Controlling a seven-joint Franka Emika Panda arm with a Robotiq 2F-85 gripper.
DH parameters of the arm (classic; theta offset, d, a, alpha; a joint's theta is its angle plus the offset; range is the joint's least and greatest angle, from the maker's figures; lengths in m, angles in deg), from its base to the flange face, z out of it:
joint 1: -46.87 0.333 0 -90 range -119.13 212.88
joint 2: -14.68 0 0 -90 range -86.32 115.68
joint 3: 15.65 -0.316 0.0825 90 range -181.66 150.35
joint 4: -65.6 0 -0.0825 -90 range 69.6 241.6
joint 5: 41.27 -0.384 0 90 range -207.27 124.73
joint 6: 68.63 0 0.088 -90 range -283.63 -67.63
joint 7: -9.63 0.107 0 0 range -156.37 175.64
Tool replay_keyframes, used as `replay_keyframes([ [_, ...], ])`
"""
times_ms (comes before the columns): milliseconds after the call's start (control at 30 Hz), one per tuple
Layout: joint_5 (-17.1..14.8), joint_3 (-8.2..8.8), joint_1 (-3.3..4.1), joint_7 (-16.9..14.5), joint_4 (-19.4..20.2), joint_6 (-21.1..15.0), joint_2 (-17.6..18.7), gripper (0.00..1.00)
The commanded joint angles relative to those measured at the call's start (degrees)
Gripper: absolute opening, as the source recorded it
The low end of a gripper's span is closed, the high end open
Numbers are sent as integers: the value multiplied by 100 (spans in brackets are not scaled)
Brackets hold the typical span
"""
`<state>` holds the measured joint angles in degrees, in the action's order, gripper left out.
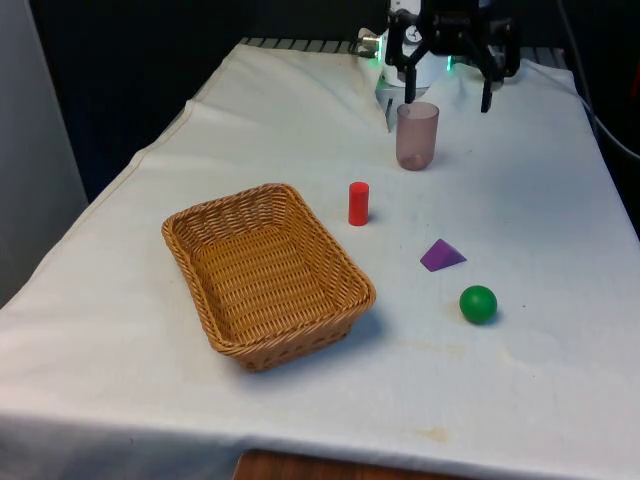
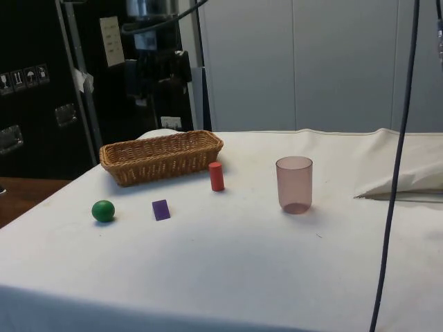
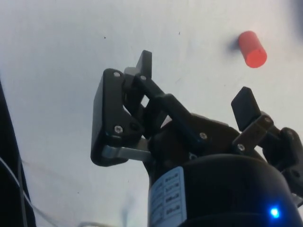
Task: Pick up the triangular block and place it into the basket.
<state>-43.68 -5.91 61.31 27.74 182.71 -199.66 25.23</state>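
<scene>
On the white cloth (image 1: 540, 170), the purple triangular block (image 1: 441, 256) sits untouched, well to the front view's right of the wicker basket (image 1: 185, 225). Just beside the block, nearer the camera, lies a green ball (image 1: 478, 304). A red cylinder (image 1: 358, 203) stands upright between basket and block, a little farther back, and beyond it a translucent pinkish cup (image 1: 417, 135) stands upright too. From the side view the same things line up: ball (image 2: 103, 211), block (image 2: 160, 209), cylinder (image 2: 217, 176), cup (image 2: 294, 184), with the basket (image 2: 118, 162) behind them. At the table's middle the black gripper (image 1: 446, 100) hangs above the cloth, nearer the front camera than the cup, its fingers spread wide and holding nothing. Seen from the wrist, the two fingers (image 3: 245, 108) stand well apart over bare cloth, with the red cylinder (image 3: 252, 49) standing beyond them.
</scene>
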Motion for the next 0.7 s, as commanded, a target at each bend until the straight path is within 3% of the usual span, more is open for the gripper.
replay_keyframes([
  [0, -52, -17, 0, 46, -34, -63, 52, 100],
  [667, -138, -46, -11, 722, -92, -665, 768, 100],
])
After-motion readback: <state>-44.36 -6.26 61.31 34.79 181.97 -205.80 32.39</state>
